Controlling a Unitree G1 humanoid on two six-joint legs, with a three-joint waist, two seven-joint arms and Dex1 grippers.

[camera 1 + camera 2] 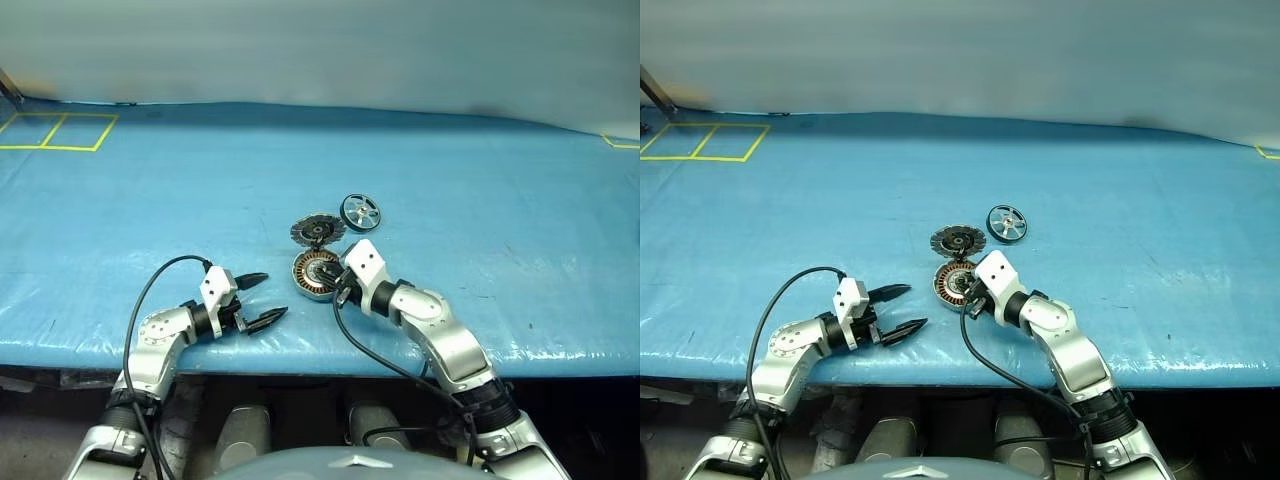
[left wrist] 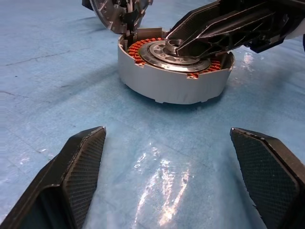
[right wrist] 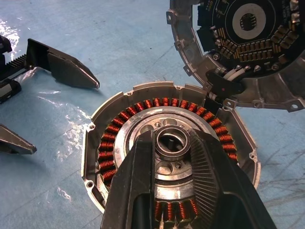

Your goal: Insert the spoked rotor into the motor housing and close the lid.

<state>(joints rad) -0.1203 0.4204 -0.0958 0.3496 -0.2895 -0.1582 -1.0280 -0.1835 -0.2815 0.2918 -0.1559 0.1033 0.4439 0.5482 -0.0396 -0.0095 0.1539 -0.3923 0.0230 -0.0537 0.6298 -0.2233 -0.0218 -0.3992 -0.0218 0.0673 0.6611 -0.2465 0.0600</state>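
The motor housing [image 1: 312, 274], a round shell with copper-orange windings around a silver hub, lies flat on the blue cloth. My right gripper [image 3: 171, 143] reaches over it, shut on a small silver ring [image 3: 170, 139] at the hub; I cannot tell whether that ring is loose. The lid [image 1: 317, 231], grey with a notched rim, lies just beyond the housing with its inner face [image 3: 248, 43] up, joined to it by wires. Farther right lies the spoked rotor [image 1: 361, 211], flat. My left gripper [image 1: 273, 296] hovers open to the housing's left, empty, its fingers [image 2: 81, 162] pointing at the housing [image 2: 171, 81].
The blue cloth covers a table whose front edge [image 1: 300, 362] runs just below both grippers. Yellow tape squares [image 1: 60, 131] mark the far left corner. A black cable [image 1: 150, 290] loops over my left arm. Wide room lies beyond and to both sides.
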